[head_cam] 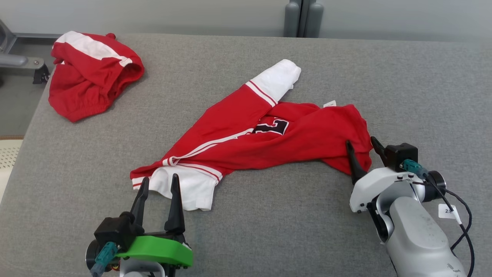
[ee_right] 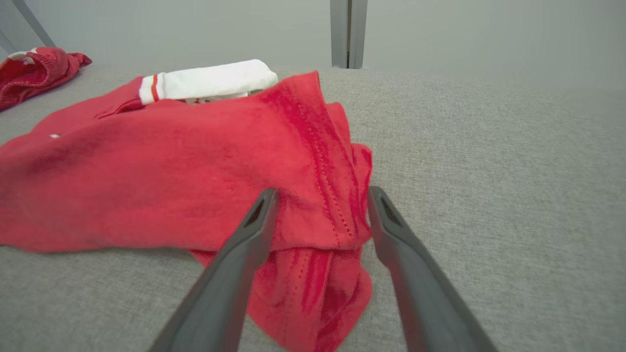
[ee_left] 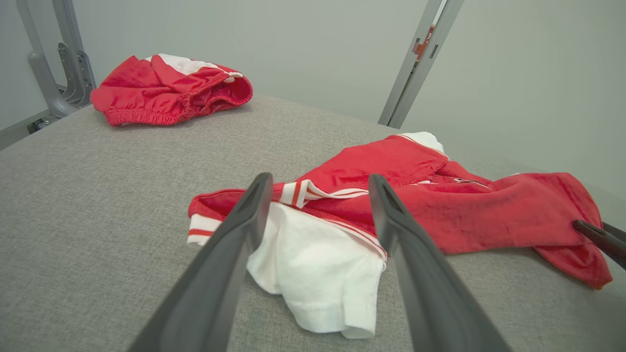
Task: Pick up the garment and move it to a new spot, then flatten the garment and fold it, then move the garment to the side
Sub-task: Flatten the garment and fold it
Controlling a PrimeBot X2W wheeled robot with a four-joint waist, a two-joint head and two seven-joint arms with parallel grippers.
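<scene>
A: Where's the garment?
B: Mid-counter. Its near-left end lies just before the left tool, and its right end is at the right tool.
A: Anything behind?
B: Another bundle of clothing, at the far left corner, well apart.

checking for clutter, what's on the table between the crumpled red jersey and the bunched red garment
Only bare grey woven tabletop between red-and-white jersey and bunched red garment, head view.
</scene>
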